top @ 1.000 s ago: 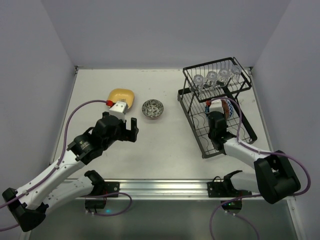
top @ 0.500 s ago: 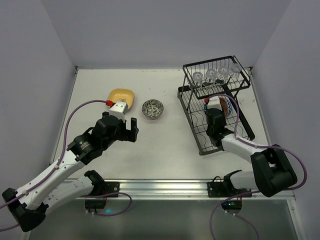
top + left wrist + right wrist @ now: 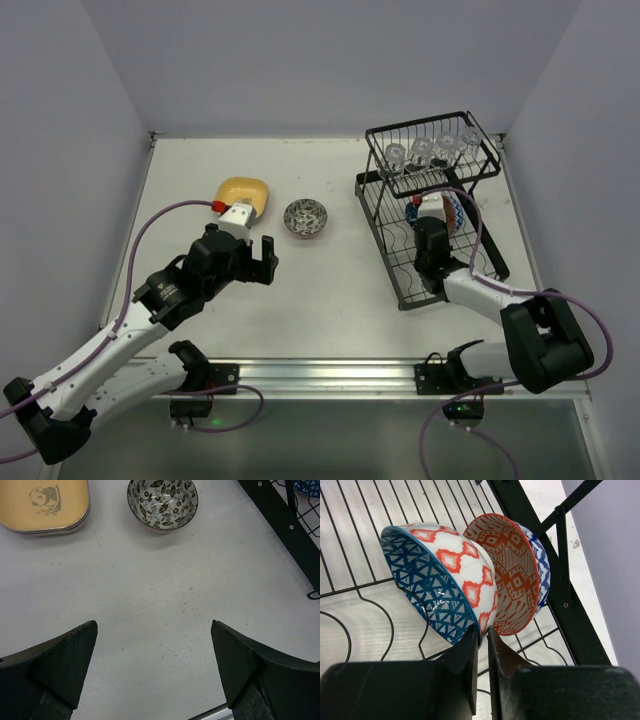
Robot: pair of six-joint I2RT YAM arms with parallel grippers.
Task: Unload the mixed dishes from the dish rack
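**Right claw [image 3: 483,630] is pinching the blue bowl [image 3: 430,587] in the dish rack [image 3: 580,630]**

Near us, the left claw [image 3: 153,625] is hanging spread wide over the white table [image 3: 160,595], holding nothing. Past it, a flowered bowl [image 3: 162,502] and a yellow box [image 3: 45,502] are sitting side by side. On the right, the right claw is reaching into the low tray, squeezing the blue bowl's near rim. A red bowl [image 3: 512,575] is leaning against the blue one, with rack wires all around. Farther back, four glasses [image 3: 421,155] are sitting in a row on the top shelf.

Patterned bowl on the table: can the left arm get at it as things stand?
Probably yes. The left pincer is open and faces the bowl across bare table; nothing lies between.
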